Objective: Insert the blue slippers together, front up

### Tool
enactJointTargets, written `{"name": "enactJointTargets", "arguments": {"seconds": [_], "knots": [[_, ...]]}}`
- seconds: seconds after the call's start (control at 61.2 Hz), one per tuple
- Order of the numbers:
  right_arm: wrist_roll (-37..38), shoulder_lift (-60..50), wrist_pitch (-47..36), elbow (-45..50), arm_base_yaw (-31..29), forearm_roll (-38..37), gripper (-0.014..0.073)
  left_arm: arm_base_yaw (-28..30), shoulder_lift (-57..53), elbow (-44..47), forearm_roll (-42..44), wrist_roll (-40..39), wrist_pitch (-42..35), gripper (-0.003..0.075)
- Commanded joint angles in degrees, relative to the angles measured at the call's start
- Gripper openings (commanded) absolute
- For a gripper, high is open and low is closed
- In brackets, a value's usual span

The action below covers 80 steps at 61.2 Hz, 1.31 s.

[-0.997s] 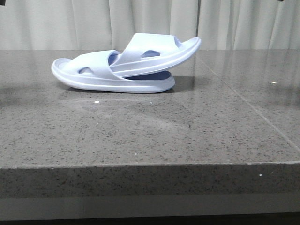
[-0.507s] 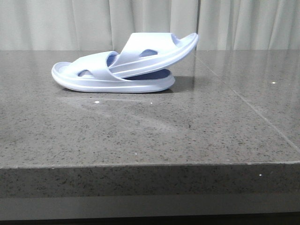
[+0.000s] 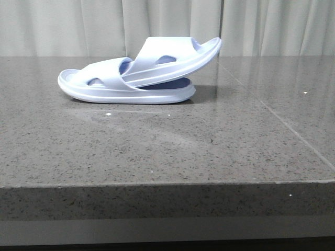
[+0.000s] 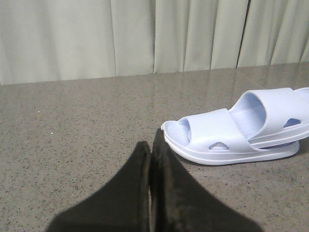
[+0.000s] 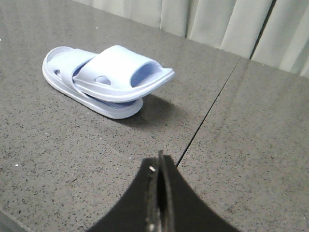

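- Since a second ago the upper slipper [image 3: 172, 60] has tipped a little steeper and its raised end has drawn slightly leftward; over the last half second nothing on the tabletop [image 3: 167, 146] has shifted.
- The left tool [image 4: 151, 159] has its two dark fingers pressed together, holding nothing, and hangs above bare stone just beside the toe end of the lower slipper [image 4: 212, 142].
- The right tool [image 5: 160, 166] is likewise closed and empty — its fingers meet in a thin line over the tabletop, close to a dark seam [image 5: 207, 113] between two slabs, well apart from the pair.
- Neither tool shows in the front view.
- The blue slippers [image 3: 138, 78] sit toward the far left part of the tabletop, one pushed into the other.
- The lower slipper lies flat on its sole, its rounded end pointing left in the front view.
- The upper slipper is slid under the lower one's strap and slants upward — its free end lifted to the right, clear of the stone, casting a shadow beneath.
- An oval side hole shows on each strap.
- The tabletop is dark grey speckled stone with a glossy sheen.
- Pale pleated curtains [image 3: 167, 26] hang behind it.
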Motion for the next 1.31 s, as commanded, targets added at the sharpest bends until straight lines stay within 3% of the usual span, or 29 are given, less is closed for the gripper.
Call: {"name": "enactJointTargets", "arguments": {"seconds": [0.0,0.213,1.292], "knots": [[-0.7,-3.1,-5.0,0.0,0.2,1.3,-0.0107,-0.5,-2.3,-0.2,-2.1,0.0,-2.9,-0.002],[-0.7,-7.3,-5.6,2.0,0.2,1.3,-0.0106,-0.5,-4.3,0.7,-2.5,0.0,-2.7,-0.002],[-0.7,-7.3,-5.5,2.0,0.2,1.3,-0.0106,-0.5,-4.3,0.7,-2.5,0.0,-3.3,-0.002]]}}
